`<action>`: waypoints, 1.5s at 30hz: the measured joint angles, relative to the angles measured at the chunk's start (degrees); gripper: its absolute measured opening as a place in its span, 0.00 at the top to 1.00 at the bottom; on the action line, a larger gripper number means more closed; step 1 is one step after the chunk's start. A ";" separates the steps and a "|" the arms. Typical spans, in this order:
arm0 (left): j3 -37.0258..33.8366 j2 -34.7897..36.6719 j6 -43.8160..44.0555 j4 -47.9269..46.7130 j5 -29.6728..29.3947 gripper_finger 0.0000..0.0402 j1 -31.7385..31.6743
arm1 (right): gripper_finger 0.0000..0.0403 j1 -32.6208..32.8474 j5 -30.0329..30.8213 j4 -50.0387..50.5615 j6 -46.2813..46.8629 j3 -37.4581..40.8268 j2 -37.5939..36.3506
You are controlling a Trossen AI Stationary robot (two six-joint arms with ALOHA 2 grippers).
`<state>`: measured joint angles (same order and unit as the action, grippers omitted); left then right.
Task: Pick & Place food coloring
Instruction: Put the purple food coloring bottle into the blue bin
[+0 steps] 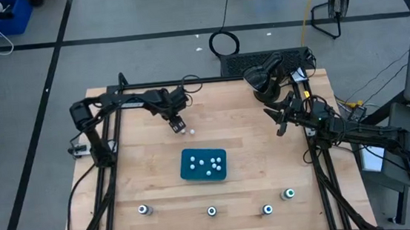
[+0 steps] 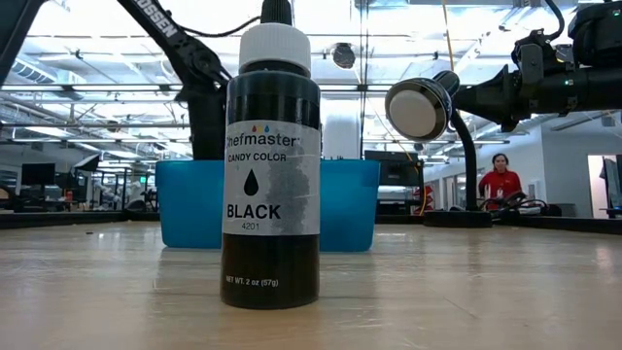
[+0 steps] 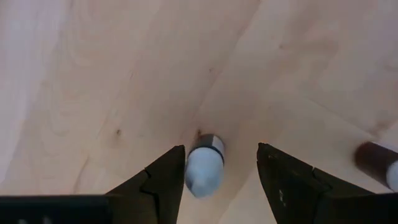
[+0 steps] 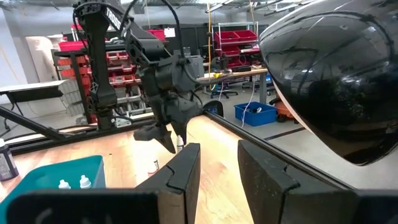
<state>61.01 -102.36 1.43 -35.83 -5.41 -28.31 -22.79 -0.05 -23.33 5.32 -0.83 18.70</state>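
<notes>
Left gripper [image 3: 217, 180], fingers parted, straddling a small pale food coloring bottle [image 3: 204, 167] with a white cap, upright on the wooden table [image 1: 149, 157] just beyond the teal tray [image 1: 186, 170]; right gripper [image 4: 217, 168], narrowly parted and empty, raised at far right.

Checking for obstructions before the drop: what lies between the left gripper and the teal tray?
Two small bottles on the table right beside the left gripper; from them to the teal tray the high view shows bare wood.
</notes>
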 joint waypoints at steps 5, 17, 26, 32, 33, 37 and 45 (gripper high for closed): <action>0.02 -1.23 0.02 0.56 -0.04 0.50 -0.65 | 0.75 0.00 0.00 0.00 0.00 0.01 0.02; 0.02 -1.60 -0.12 0.57 -0.11 0.60 -0.93 | 0.75 0.00 -0.01 0.00 0.00 -0.01 0.02; 0.02 -1.60 -1.02 0.59 -0.11 0.76 -0.93 | 0.75 0.01 -0.01 0.00 0.00 0.01 0.01; 0.02 -0.85 -1.20 -0.22 -0.14 0.83 -0.60 | 0.75 0.01 -0.01 0.01 0.00 0.00 0.01; 0.11 -0.33 -1.19 -0.83 -0.48 0.83 -0.20 | 0.75 0.01 -0.01 0.01 0.00 0.01 0.02; 0.41 4.16 -1.09 -3.20 -1.07 0.82 3.01 | 0.75 0.00 -0.02 0.00 -0.02 -0.01 0.00; 0.46 14.52 2.43 -4.18 -0.59 0.83 17.71 | 0.75 0.00 0.00 -0.01 0.00 -0.01 0.00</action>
<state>61.47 -87.84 3.86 -40.02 -6.00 -10.60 -22.79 -0.06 -23.34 5.32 -0.84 18.70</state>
